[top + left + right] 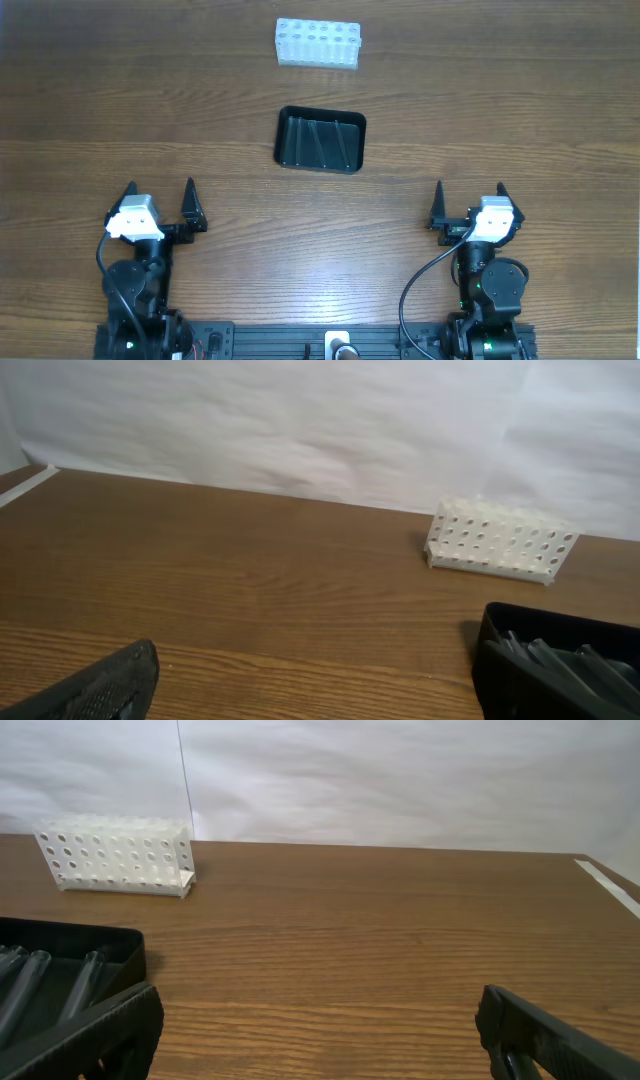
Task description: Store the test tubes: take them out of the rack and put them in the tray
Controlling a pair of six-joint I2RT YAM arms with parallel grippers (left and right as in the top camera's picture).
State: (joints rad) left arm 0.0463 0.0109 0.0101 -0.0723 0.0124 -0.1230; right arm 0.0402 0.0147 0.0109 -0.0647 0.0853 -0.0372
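A white test tube rack (317, 44) stands at the far middle of the wooden table; its holes look empty in the left wrist view (499, 539) and the right wrist view (116, 855). Closer in lies a black tray (320, 140) holding several clear test tubes (30, 982), also seen from the left wrist (560, 661). My left gripper (160, 200) is open near the left base, well short of the tray. My right gripper (469, 200) is open near the right base, holding nothing.
Bare wooden tabletop (520, 90) spreads on all sides of the rack and tray. A white wall (300, 420) backs the far table edge. A strip of pale tape (610, 885) marks the table's right side.
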